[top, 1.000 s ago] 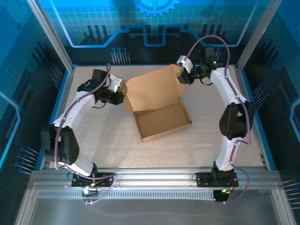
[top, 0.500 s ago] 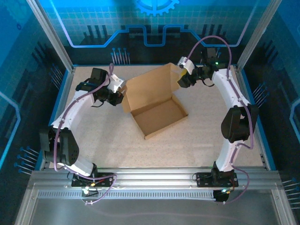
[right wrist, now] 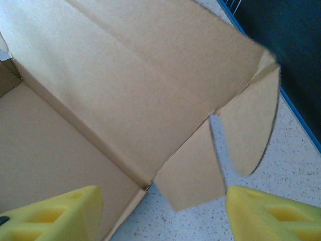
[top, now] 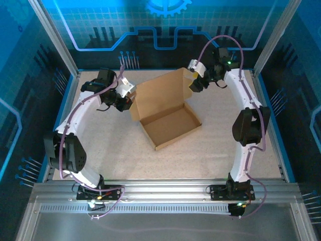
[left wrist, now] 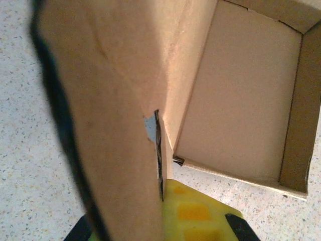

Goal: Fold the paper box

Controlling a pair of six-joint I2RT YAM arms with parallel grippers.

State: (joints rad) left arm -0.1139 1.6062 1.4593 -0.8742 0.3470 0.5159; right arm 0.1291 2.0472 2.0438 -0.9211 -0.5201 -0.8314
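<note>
The box [top: 168, 125] sits mid-surface [top: 115, 145], tray formed but lid upright and unclosed, the right end effector [right wrist: 163, 193] released astride a lid flap, the left end effector gripping the lid's edge.

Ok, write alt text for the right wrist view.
The paper box lies open, its lid raised and a side flap hanging loose at the right. The yellow fingertips of the right gripper sit wide apart at the bottom edge, with the speckled table beyond.
</note>
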